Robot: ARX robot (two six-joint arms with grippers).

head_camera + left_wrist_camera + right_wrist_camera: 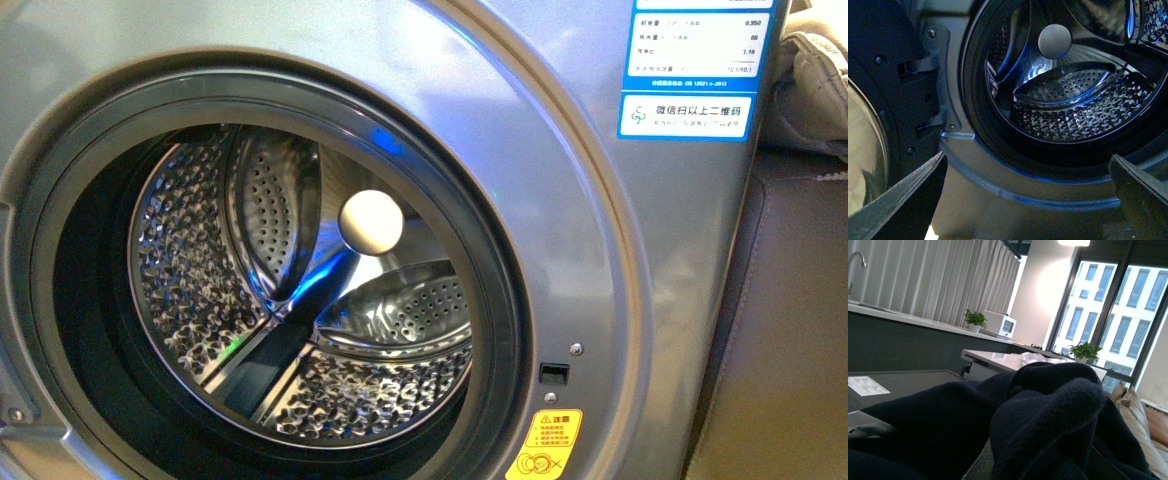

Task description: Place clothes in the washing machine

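Fingers on left arm gape empty toward washing machine; right fingers' grip hidden under clothes.

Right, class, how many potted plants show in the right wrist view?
2. One plant stands on the counter beside the white appliance; the other plant sits near the window. The dark clothes in front could hide more.

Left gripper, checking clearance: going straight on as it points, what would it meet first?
The left gripper would likely meet the washing machine gasket at the mouth's lower edge; depth unclear, it might enter the drum.
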